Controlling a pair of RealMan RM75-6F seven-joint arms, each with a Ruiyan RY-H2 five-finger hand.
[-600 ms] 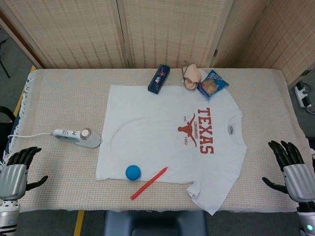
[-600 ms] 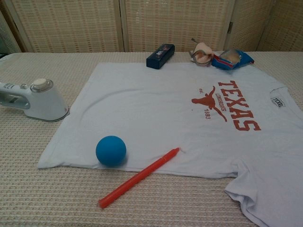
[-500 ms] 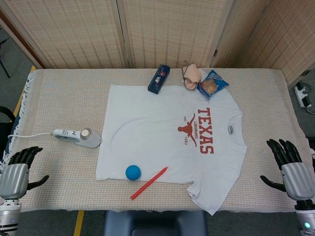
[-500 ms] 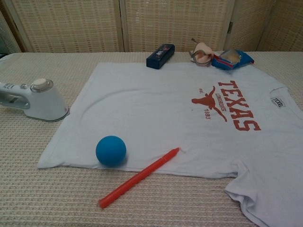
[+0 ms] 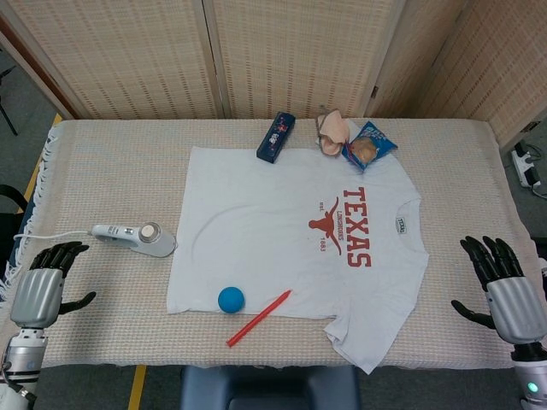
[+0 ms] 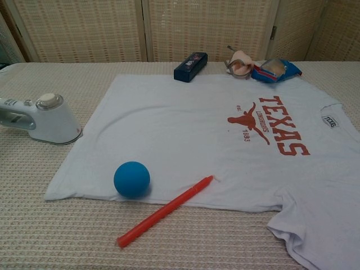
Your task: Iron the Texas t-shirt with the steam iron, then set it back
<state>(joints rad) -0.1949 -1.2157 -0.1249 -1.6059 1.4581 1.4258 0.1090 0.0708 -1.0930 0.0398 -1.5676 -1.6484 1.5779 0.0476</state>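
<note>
The white Texas t-shirt (image 5: pixel 282 231) (image 6: pixel 191 126) lies flat across the middle of the table, red print toward the right. Left of its hem sits the white steam iron (image 5: pixel 137 238) (image 6: pixel 42 118), its cord trailing off the left edge. My left hand (image 5: pixel 43 290) hovers at the table's front left corner, fingers spread and holding nothing, below and left of the iron. At the front right edge my right hand (image 5: pixel 504 286) is also spread and empty, just beyond the shirt's sleeve. Neither hand shows in the chest view.
A blue ball (image 5: pixel 231 299) (image 6: pixel 131 179) rests on the shirt's lower hem, with a red candle (image 5: pixel 258 318) (image 6: pixel 164 211) beside it. At the back lie a dark blue box (image 5: pixel 275 137), a pink object (image 5: pixel 332 130) and a blue snack bag (image 5: pixel 368 146).
My left hand has moved forward and slightly right, closer to the iron. The right hand has edged up a little. The objects on the table have not moved.
</note>
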